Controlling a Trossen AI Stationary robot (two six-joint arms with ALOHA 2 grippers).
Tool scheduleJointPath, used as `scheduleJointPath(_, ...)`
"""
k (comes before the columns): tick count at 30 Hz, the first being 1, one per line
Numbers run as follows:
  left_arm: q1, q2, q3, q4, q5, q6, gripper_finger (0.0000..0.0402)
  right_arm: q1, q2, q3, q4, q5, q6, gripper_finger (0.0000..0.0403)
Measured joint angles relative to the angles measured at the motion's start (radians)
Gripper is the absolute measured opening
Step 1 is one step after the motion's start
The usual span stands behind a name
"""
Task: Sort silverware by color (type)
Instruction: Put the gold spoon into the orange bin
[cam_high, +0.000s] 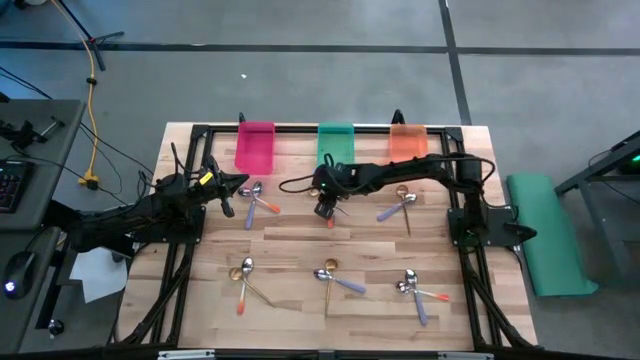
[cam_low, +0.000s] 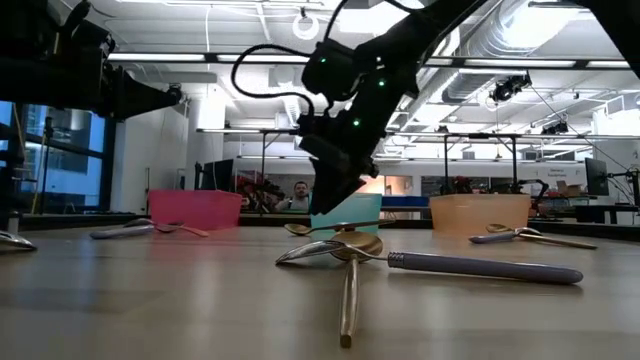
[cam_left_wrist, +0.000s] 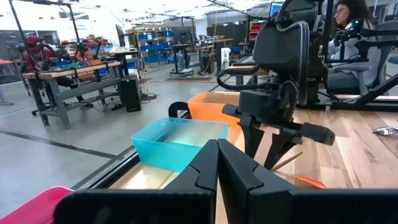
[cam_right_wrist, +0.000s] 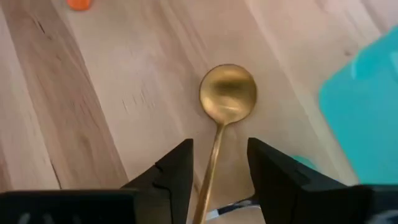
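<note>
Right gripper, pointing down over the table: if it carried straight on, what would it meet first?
Most likely the gold spoon: the right gripper is open with the spoon's handle running between its fingers, and the wooden table directly beneath. How much height remains is unclear.

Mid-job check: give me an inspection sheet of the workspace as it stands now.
Surface: wooden table, bare planks between spoon groups.
Job's things: spoons in scattered clusters; a gold spoon lies flat between the right gripper's fingers; purple-handled spoon crosses another gold one up front.
Bins: pink bin, teal bin, orange bin along the far edge; contents cannot be told.
Clutter: nothing seen.
Grippers: right gripper open, straddling the gold spoon's handle; left gripper shut, empty, raised at the table's left.
Cables: yellow cable on the floor.
Surroundings: green mat at right; people in the room behind.
</note>
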Motion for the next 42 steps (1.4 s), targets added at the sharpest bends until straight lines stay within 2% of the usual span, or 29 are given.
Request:
scheduleJointPath(25, 0.0, 0.0, 0.0, 0.0, 0.0, 0.0, 0.0, -0.001, 0.07, 0.003, 0.012, 0.006, 0.051, 0.0105)
scheduleJointPath(29, 0.0, 0.0, 0.0, 0.0, 0.0, 0.0, 0.0, -0.001, 0.071, 0.003, 0.026, 0.005, 0.044, 0.008)
scheduleJointPath(35, 0.0, 0.0, 0.0, 0.0, 0.0, 0.0, 0.0, 0.0, 0.072, 0.003, 0.028, 0.005, 0.029, 0.0011)
scheduleJointPath(42, 0.0, 0.0, 0.0, 0.0, 0.0, 0.0, 0.0, 0.002, 0.063, 0.003, 0.025, -0.007, 0.006, 0.0004)
